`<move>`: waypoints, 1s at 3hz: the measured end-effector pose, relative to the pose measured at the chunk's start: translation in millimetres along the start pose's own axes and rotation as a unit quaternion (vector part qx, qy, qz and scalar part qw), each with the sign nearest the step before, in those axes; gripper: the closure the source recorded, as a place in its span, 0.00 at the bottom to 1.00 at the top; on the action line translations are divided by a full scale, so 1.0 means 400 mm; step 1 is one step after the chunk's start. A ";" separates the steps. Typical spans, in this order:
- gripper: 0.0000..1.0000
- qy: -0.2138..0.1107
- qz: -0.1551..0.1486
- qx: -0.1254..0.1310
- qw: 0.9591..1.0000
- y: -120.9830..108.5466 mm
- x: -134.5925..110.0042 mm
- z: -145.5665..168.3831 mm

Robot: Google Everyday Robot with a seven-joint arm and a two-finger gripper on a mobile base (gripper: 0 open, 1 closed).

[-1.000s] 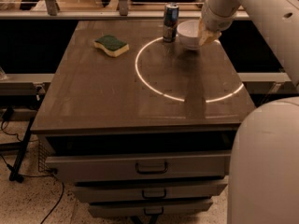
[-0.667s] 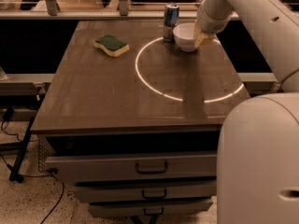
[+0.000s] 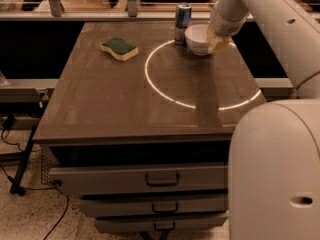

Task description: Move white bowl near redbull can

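Reaching in from the right, the arm [image 3: 265, 19] crosses the far right corner of the table [image 3: 125, 104], whose top carries a bright ring of light [image 3: 150, 84]. The bowl [image 3: 197, 38] is at the far edge of that ring, just beside the can [image 3: 182, 18] and to its right. I cannot tell whether it rests on the tabletop or hangs barely above it. The sponge [image 3: 119, 49] lies well apart to the left. The gripper [image 3: 218, 40] is at the bowl's right rim, jaws opening wide to let go of it.

The task looks nearly done. To finish well, keep opening without dragging the rim. Then pull up and to the right, away from the can, which is slim and would likely tip at a nudge.

Against a second ago, bowl and gripper have slid a little left, closing on the can. The can and sponge have not moved.
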State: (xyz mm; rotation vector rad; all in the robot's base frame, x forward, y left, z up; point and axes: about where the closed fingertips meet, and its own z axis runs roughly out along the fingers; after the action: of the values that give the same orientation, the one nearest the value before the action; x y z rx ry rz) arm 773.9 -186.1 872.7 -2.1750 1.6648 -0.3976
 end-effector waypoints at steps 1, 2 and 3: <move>0.01 0.001 0.000 0.016 1.000 -0.010 -0.002 -0.056; 0.00 -0.005 0.000 0.060 0.998 -0.028 -0.019 -0.195; 0.00 -0.037 0.041 0.157 0.986 -0.033 -0.002 -0.426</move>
State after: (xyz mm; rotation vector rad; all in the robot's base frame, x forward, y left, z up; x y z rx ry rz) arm 710.6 -202.7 1030.4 -1.8637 1.5301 -0.5101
